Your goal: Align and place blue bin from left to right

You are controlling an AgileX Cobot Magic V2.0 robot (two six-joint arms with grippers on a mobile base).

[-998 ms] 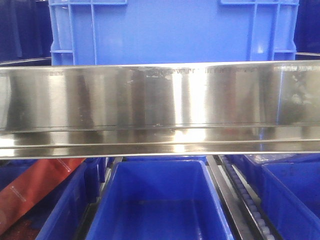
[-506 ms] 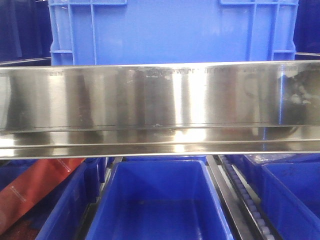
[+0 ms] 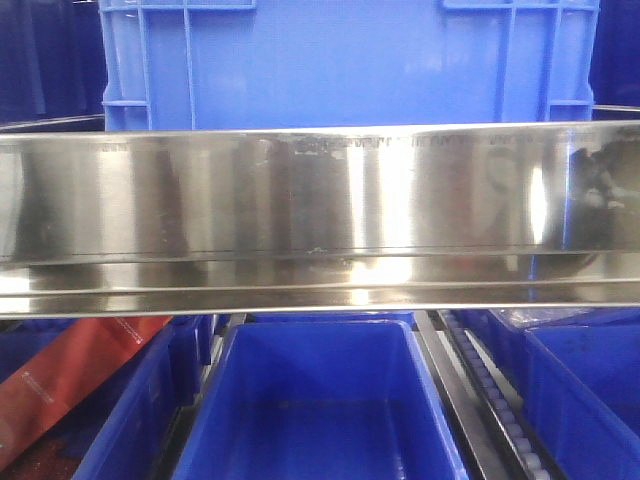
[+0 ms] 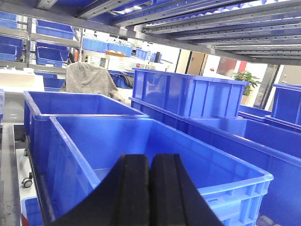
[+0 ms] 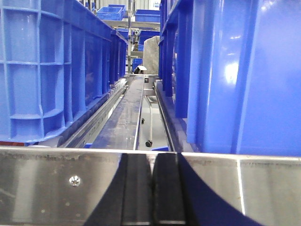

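The large medium-blue rectangular plastic crate point(image 3: 345, 62) stands on the upper shelf level, directly behind the broad polished steel front rail point(image 3: 320, 215), roughly centred in the front view, its smooth glossy side facing the camera between ribbed corner posts. Below the rail sit darker blue open bins point(image 3: 320, 400) beside a roller track point(image 3: 490, 390).

In the left wrist view the left gripper point(image 4: 149, 188) has its two black fingers pressed together with nothing between them, pointing over the rim of an open blue crate point(image 4: 155, 155). The right gripper point(image 5: 150, 188) looks the same — fingers together and empty — aimed across the steel rail point(image 5: 56, 188) at the gap between two blue crates point(image 5: 61, 70).

Neither arm touches the crate, so the step in hand appears to be the approach before the sideways push. The next move likely calls for setting closed fingers against the crate's left side wall and sliding it rightward — keeping the crate square to the rail.
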